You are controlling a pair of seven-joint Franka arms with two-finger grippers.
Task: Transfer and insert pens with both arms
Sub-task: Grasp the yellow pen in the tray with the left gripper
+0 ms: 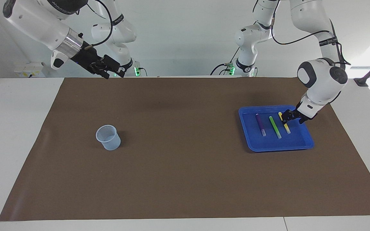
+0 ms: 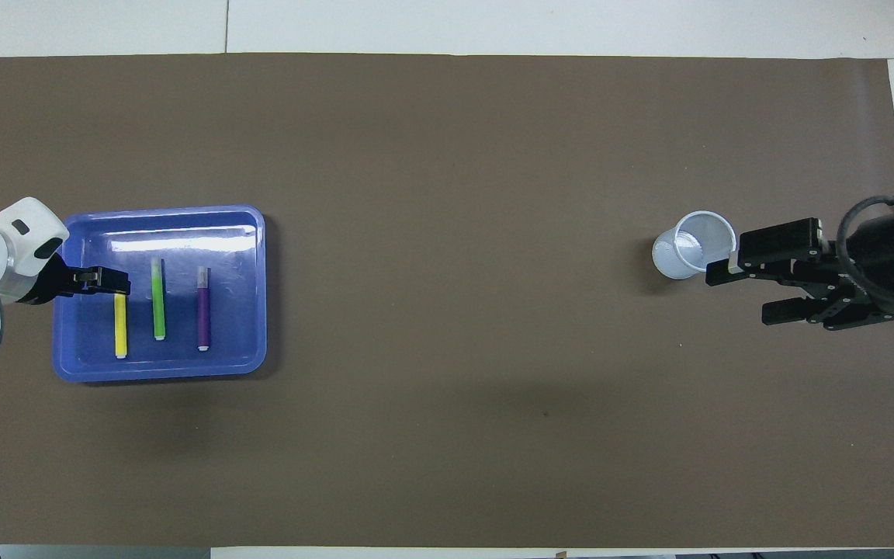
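A brown mat (image 1: 185, 179) covers a white table against a plain white wall. High over the mat, the right arm (image 1: 40, 24) slants down from the right arm's end of the table, its wrist angled toward the middle; the right gripper (image 1: 109, 71) hangs in the air with its fingers spread and nothing between them. Lower down, the left arm (image 1: 321, 77) bends sharply at the elbow and drops its wrist into a blue tray (image 1: 305, 141) at the left arm's end of the table. The left gripper (image 1: 288, 118) sits at the yellow pen (image 1: 285, 126), its fingers spread to either side of the pen's upper end; whether they touch it cannot be told. The green pen (image 1: 275, 127) and purple pen (image 1: 260, 124) lie beside it in the tray, parallel and apart. A clear plastic cup (image 1: 108, 137) stands upright toward the right arm's end, farther from the robots than the pens.
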